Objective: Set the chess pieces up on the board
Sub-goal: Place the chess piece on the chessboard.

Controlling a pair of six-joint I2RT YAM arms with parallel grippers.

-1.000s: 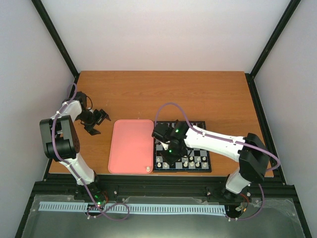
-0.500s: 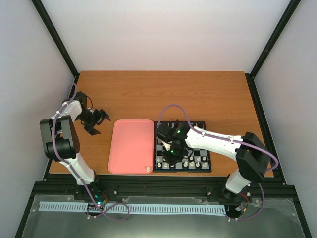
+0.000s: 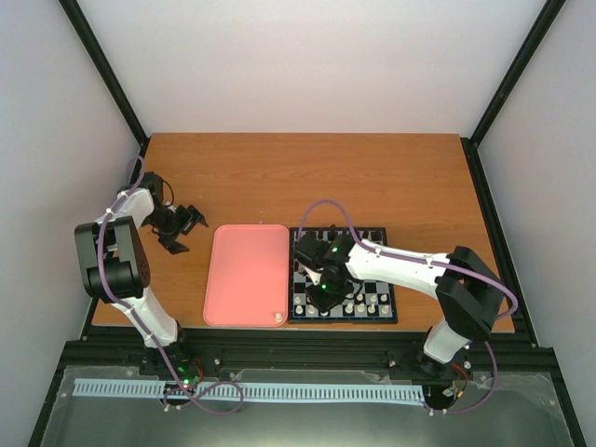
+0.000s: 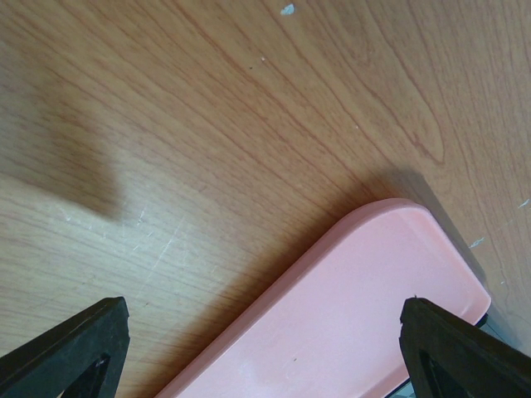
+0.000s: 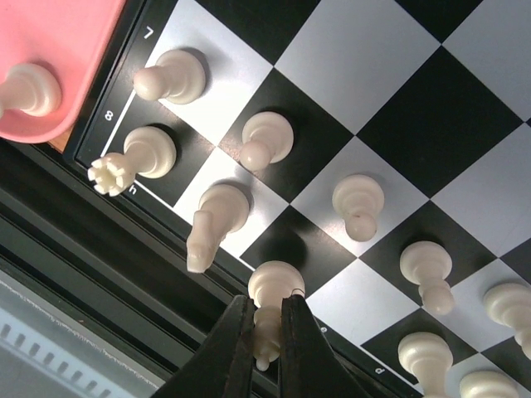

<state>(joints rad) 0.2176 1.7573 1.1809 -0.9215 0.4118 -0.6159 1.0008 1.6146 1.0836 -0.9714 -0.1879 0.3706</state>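
Observation:
The board (image 3: 390, 319) lies right of centre, with cream-white chess pieces (image 3: 365, 304) standing in its two near rows. My right gripper (image 3: 322, 294) hovers over the board's near left part. In the right wrist view it (image 5: 265, 319) is shut on a cream bishop-like piece (image 5: 276, 292), held just above an empty black square (image 5: 311, 240) in the edge row. A rook (image 5: 137, 157) and a knight (image 5: 212, 220) stand to its left, and pawns (image 5: 358, 203) stand in the row behind. One more cream piece (image 5: 29, 89) lies on the pink tray. My left gripper (image 3: 184, 228) is open and empty.
The pink tray (image 3: 247, 275) lies directly left of the board, and its corner (image 4: 348, 307) shows under my left gripper (image 4: 265, 348). Several dark pieces stand along the board's far edge (image 3: 368, 233). The black frame rail (image 3: 307, 349) runs along the near table edge.
My right gripper has moved a little toward the board's near edge, still holding the cream piece. The left arm has not moved.

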